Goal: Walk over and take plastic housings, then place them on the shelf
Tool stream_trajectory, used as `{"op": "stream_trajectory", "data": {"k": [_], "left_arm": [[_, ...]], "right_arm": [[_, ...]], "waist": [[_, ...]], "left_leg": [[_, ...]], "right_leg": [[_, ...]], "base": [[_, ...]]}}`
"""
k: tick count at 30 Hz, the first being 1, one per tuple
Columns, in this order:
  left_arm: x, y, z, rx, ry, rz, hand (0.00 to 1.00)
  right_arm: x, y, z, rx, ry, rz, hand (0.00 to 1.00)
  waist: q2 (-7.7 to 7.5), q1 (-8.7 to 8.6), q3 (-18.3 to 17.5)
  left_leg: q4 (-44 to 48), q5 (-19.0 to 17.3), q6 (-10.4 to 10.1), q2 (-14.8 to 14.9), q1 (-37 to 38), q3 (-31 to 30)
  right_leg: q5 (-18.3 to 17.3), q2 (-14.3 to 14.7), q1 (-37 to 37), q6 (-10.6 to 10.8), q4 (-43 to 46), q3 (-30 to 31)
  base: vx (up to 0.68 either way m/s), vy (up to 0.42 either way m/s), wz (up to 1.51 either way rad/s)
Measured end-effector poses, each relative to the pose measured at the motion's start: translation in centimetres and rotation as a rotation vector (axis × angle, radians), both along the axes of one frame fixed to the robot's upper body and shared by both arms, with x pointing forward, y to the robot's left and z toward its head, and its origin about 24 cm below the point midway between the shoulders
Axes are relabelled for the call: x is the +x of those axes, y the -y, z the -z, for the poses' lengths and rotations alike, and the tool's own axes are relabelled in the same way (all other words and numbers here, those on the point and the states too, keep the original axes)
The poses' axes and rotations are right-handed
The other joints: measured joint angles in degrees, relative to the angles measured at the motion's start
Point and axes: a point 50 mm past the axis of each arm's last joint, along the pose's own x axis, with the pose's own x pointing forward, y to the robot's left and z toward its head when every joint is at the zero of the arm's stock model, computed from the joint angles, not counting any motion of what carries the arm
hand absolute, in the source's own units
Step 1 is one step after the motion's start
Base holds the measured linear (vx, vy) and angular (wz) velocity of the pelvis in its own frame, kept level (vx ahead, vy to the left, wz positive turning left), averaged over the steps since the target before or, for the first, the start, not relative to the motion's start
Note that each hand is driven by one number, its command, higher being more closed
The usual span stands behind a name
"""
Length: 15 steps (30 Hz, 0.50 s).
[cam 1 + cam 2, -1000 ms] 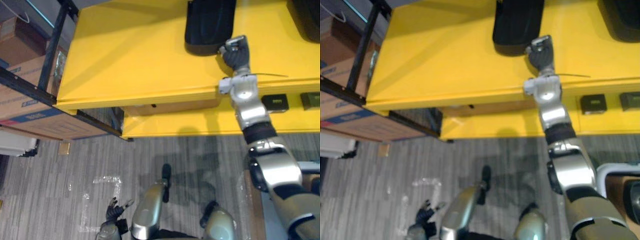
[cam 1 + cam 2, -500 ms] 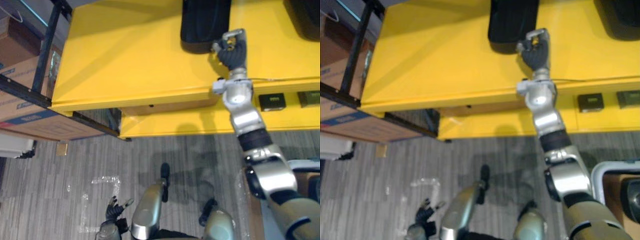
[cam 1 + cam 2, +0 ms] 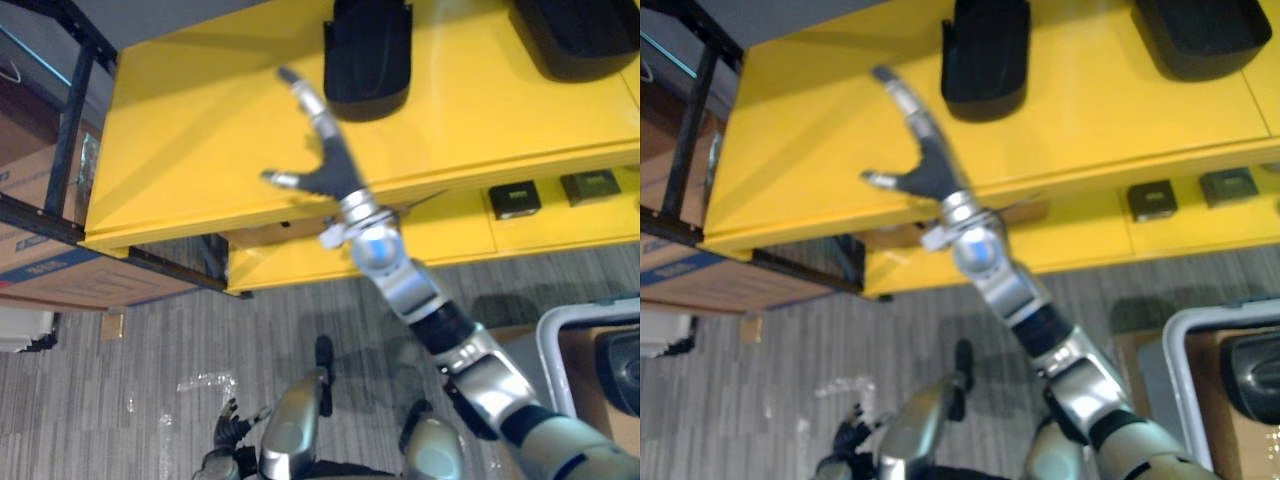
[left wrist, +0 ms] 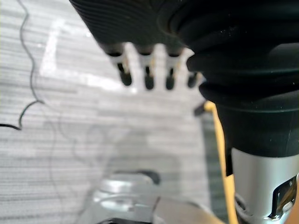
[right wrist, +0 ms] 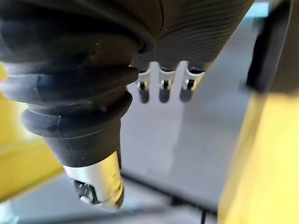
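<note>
My right hand (image 3: pixel 333 172) hangs over the yellow shelf (image 3: pixel 190 150), spread wide: fingers straight, thumb out to the side, nothing in it. My left hand (image 3: pixel 228 440) is low by the floor, fingers relaxed and empty too.

A black housing (image 3: pixel 367 55) lies on the shelf just beyond my right fingertips, apart from them. A second housing (image 3: pixel 580 35) lies further right on the same shelf. Down at my right, a pale-rimmed bin (image 3: pixel 542 350) has a dark shape (image 3: pixel 622 372) in it. I take that for another housing waiting to be fetched, though I can't see enough to be sure.

These look like stiff moulded shells. I judge them light, hard and smooth, so a bit slippery against my fingertips, and hollow with raised walls. I'd take the next one across its narrow width, thumb on one long wall and fingers on the other. A hold near the middle should stop it tipping. Thin walls may flex, so I'd grip firmly without crushing, then set it flat beside the others.
</note>
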Motion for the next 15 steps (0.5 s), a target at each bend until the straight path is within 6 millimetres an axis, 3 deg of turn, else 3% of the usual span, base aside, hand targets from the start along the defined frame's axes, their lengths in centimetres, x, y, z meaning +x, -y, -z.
{"op": "stream_trajectory", "data": {"k": [3,6,9,12,15], "left_arm": [[-0.1,0.0,0.0,-0.001,-0.002,-0.002,0.00],[-0.1,0.0,0.0,-0.001,-0.003,-0.004,0.00],[-0.7,-0.4,0.2,0.003,-0.019,-0.019,0.00],[-0.7,-0.5,0.2,-0.002,-0.020,-0.032,0.00],[-0.7,-0.6,0.2,-0.001,-0.025,-0.042,0.00]], "right_arm": [[0.1,-1.6,2.0,-0.075,-0.107,-0.028,0.00],[0.8,-1.7,3.4,-0.101,-0.189,0.004,0.00],[1.4,-1.8,4.5,-0.106,-0.245,0.053,0.00],[2.3,-0.9,5.0,-0.051,-0.277,0.158,0.00],[3.5,0.6,4.2,0.077,-0.290,0.281,0.00]], "waist": [[-0.08,0.21,0.0],[-0.24,0.41,-0.1],[-1.59,0.78,-0.7],[-1.76,0.98,-0.8],[-2.01,1.28,-0.9]], "left_leg": [[0.0,0.0,0.0,-0.3,0.0,-0.4],[0.1,0.1,0.1,-0.7,-0.1,-1.3],[0.3,0.1,0.1,-0.8,-1.0,-2.0],[0.4,0.1,0.2,-1.3,-1.1,-3.7],[1.0,0.1,0.2,-1.3,-2.8,-5.0]], "right_leg": [[-0.2,-0.3,0.3,0.1,0.3,-0.4],[-0.3,-0.5,0.9,0.1,0.1,-1.5],[-0.1,-0.4,1.0,0.3,-0.5,-2.5],[0.1,-0.3,2.7,0.6,-1.8,-4.4],[0.3,0.2,2.7,0.6,-2.5,-5.8]], "base": [[-0.01,-0.008,0.09],[-0.01,-0.001,0.16],[0.00,0.000,0.15],[0.02,0.003,0.29],[0.01,0.004,0.25]]}}
